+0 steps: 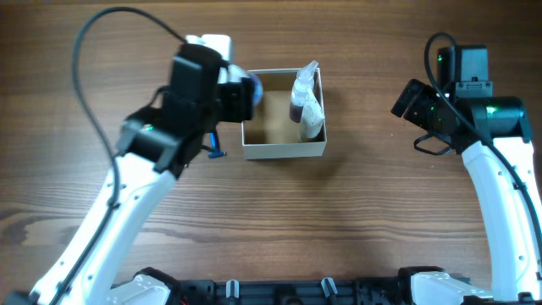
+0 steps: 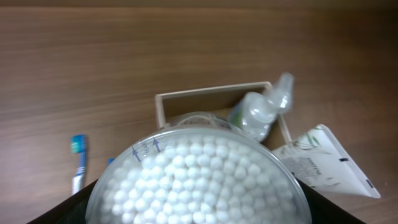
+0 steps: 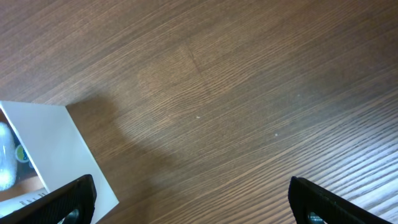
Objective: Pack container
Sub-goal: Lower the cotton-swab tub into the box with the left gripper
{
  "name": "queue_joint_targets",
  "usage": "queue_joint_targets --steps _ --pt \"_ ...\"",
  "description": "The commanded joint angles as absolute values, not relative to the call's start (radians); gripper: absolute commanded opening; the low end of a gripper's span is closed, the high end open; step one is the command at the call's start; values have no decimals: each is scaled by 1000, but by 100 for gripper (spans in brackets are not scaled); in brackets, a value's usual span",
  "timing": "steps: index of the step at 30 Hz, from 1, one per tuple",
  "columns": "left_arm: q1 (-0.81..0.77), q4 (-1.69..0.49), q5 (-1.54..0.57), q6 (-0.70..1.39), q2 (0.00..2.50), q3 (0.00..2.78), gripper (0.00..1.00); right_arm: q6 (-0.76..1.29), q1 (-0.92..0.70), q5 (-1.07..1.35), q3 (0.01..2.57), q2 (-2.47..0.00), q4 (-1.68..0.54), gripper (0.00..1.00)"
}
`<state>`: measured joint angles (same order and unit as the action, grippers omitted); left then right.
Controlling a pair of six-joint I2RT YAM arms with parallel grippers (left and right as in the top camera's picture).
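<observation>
The container (image 1: 284,151) is a square cardboard box with cream walls and a tan inside, at the table's middle; it also shows in the left wrist view (image 2: 214,96). A white tube (image 1: 312,108) and a clear bottle (image 2: 263,113) lean in its right side. My left gripper (image 1: 241,95) hovers over the box's left edge, shut on a clear round jar of cotton swabs (image 2: 198,177). My right gripper (image 3: 202,205) is open and empty over bare table to the right of the box; it also shows in the overhead view (image 1: 406,100).
A blue toothbrush (image 1: 216,151) lies on the table just left of the box, seen in the left wrist view (image 2: 78,163) too. The box's white outer wall (image 3: 56,149) is at the left of the right wrist view.
</observation>
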<state>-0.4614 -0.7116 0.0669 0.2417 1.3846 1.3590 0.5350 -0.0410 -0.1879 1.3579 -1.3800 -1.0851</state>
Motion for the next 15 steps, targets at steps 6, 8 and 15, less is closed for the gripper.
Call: queue_joint_targets --steps 6,8,15 --pt "-508 -506 72 277 1722 1356 69 550 -38 -202 1370 -1386 -1085 100" --pt "-509 -461 72 277 1787 1356 71 550 -38 -202 1370 -1386 -1085 100" --pt "-509 -403 68 277 1842 1361 91 550 -38 -202 1370 -1386 -1085 100"
